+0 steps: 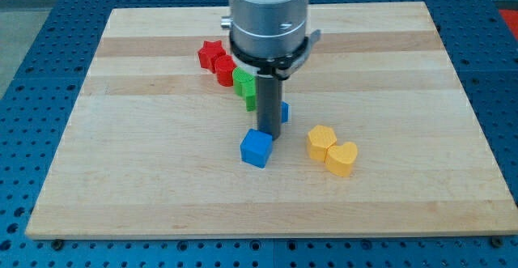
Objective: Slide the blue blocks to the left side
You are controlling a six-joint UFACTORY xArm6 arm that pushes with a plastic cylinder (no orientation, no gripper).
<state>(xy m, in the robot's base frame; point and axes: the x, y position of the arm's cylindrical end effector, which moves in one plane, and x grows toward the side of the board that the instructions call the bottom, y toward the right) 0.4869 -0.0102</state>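
Item 1: light wooden board (pixel 162 179), rectangular, lying on a blue perforated table (pixel 32 25).

Item 2: dark straight rod hanging from a grey cylindrical arm housing (pixel 269 13), near the board's middle. My tip (pixel 267 138) sits at the far right edge of the blue cube; actual contact cannot be told. The rod has no jaws and grasps nothing.

Item 3: blue cube block (pixel 256 148), near the middle of the board, just left of and nearer than the tip.

Item 4: second blue block (pixel 284 112), mostly hidden behind the rod, just right of it; shape cannot be told.

Item 5: two green blocks (pixel 245 85), far of the tip, partly hidden; shapes unclear.

Item 6: red star-shaped block (pixel 211 54) with a second red block (pixel 224 71) touching it, left of the green ones.

Item 7: two yellow blocks, one hexagon-like (pixel 321 142), one heart-shaped (pixel 341 159), touching, well right of the blue cube.
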